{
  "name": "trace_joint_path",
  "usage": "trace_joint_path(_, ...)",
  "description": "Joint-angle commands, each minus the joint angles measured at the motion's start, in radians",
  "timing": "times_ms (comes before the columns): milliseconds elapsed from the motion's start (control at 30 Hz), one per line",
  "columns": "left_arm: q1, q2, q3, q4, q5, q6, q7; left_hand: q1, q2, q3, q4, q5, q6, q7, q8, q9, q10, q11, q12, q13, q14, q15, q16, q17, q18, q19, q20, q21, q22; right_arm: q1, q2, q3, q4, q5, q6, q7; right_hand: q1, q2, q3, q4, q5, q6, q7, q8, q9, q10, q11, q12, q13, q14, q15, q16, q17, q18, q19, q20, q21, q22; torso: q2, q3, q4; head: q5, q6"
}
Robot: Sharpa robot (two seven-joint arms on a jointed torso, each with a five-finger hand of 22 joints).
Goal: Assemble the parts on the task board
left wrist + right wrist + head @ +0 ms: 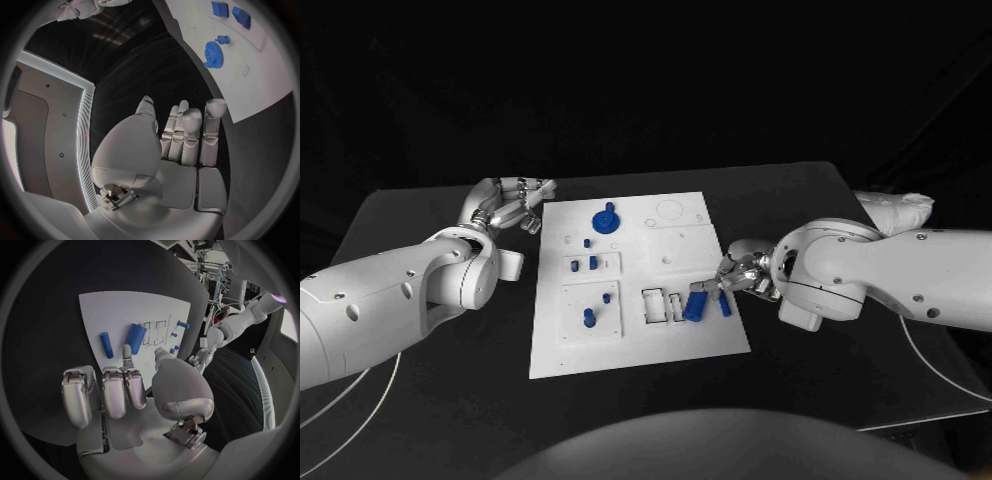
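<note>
The white task board lies in the middle of the table. A blue gear stands near its far end, and small blue parts sit left of centre, with another nearer me. Two blue cylinders, a thick one and a thin one, lie at the board's right edge. My right hand hovers well above them, nothing gripped. My left hand rests off the board's far left corner, its fingers partly curled and empty.
Two empty rectangular slots are outlined in the board just left of the thick cylinder. Black table surface surrounds the board on all sides. In the left wrist view the gear lies ahead of the fingers.
</note>
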Motion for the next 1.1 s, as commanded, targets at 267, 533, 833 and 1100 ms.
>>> trace_joint_path(267,0.001,-0.002,0.001,0.004,-0.004,0.016,0.006,0.003,0.01,-0.005,-0.001,0.003,-0.006,-0.003,0.006,0.0,0.001,-0.006,0.002,0.001,-0.008,-0.002,-0.005,-0.001,0.012,-0.008,-0.002,-0.004,0.001,-0.007,0.033,0.0,-0.025,0.028,0.071,-0.056,0.01,0.027,-0.014,-0.004,-0.003,-0.021,0.006,-0.021,-0.003,0.106,0.014,0.003,0.263,0.103,0.011,0.004,0.263,-0.007,0.105,0.008,0.004,0.263,0.001,-0.0006,0.0019,0.001,0.0)
trace_joint_path(533,0.001,-0.003,0.001,0.005,-0.004,0.015,0.006,0.003,0.01,-0.005,-0.001,0.003,-0.006,-0.003,0.006,0.0,0.001,-0.006,0.002,0.001,-0.008,-0.002,-0.005,-0.001,0.012,-0.008,-0.002,-0.004,0.001,-0.014,0.046,0.0,-0.04,0.024,0.079,-0.069,0.01,0.034,-0.02,-0.004,-0.002,-0.028,0.01,-0.034,-0.008,0.106,0.018,0.003,0.263,0.103,0.015,0.004,0.263,-0.007,0.105,0.011,0.004,0.263,-0.001,-0.0009,0.0012,-0.001,0.0)
trace_joint_path(833,0.001,-0.003,0.001,0.004,-0.004,0.016,0.006,0.003,0.01,-0.005,-0.001,0.003,-0.006,-0.003,0.006,0.0,0.001,-0.006,0.002,0.001,-0.008,-0.002,-0.005,-0.001,0.012,-0.008,-0.002,-0.004,0.001,-0.017,0.051,0.0,-0.049,0.02,0.086,-0.078,0.016,0.039,-0.029,-0.007,-0.009,-0.038,0.016,-0.053,-0.016,0.106,0.023,0.003,0.263,0.103,0.02,0.004,0.263,-0.007,0.105,0.016,0.004,0.263,0.0,-0.0001,0.0011,-0.004,0.0)
trace_joint_path(1100,0.001,-0.002,0.001,0.003,-0.004,0.017,0.006,0.003,0.01,-0.005,-0.001,0.003,-0.006,-0.003,0.006,0.0,0.001,-0.006,0.002,0.001,-0.008,-0.002,-0.005,-0.001,0.012,-0.008,-0.002,-0.004,0.001,-0.021,0.07,0.0,-0.059,0.02,0.074,-0.077,0.076,0.043,-0.029,-0.047,-0.069,-0.114,0.044,-0.107,-0.041,0.106,0.048,0.003,0.263,0.103,0.043,0.004,0.263,-0.007,0.105,0.035,0.004,0.263,0.0,-0.0001,0.0011,-0.006,0.0)
